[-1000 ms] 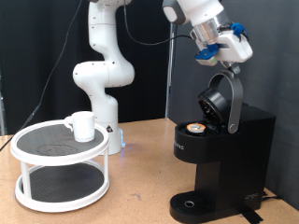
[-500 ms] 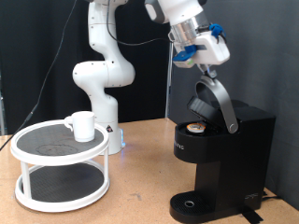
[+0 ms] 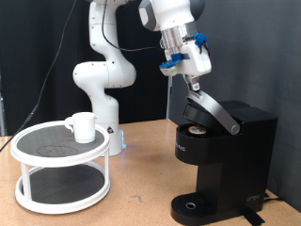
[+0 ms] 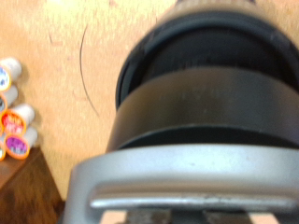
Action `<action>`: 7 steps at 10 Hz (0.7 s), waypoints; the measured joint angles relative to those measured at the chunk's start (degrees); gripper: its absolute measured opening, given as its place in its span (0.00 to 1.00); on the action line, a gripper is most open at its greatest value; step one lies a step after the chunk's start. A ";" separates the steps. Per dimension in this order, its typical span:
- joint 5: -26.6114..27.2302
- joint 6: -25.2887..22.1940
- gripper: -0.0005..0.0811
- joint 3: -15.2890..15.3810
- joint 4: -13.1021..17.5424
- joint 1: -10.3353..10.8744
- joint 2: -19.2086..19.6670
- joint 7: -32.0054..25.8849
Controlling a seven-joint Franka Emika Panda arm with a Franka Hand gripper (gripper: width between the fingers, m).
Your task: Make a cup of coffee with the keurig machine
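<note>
- Since half a second before, the gripper had swung toward 9 o'clock and lower, pushing the keurig machine's lid nearly shut.
- Whether its jaws stood apart or together, I could not tell.
- The cup sat on the white tiered stand at 9 o'clock on the tabletop.

Black keurig machine, silver handle; white cup; white rack.

Glossy white, rounded arm segments, black cable alongside, blue-and-white end effector housing
</note>
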 joint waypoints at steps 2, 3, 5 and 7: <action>-3.66 1.53 0.01 0.01 -1.69 -0.67 0.79 1.84; -5.20 2.30 0.01 0.01 -2.36 -1.02 1.67 2.51; -6.38 5.09 0.01 -0.01 -4.01 -1.51 3.27 2.64; -6.47 7.95 0.01 -0.05 -5.54 -1.79 5.34 2.52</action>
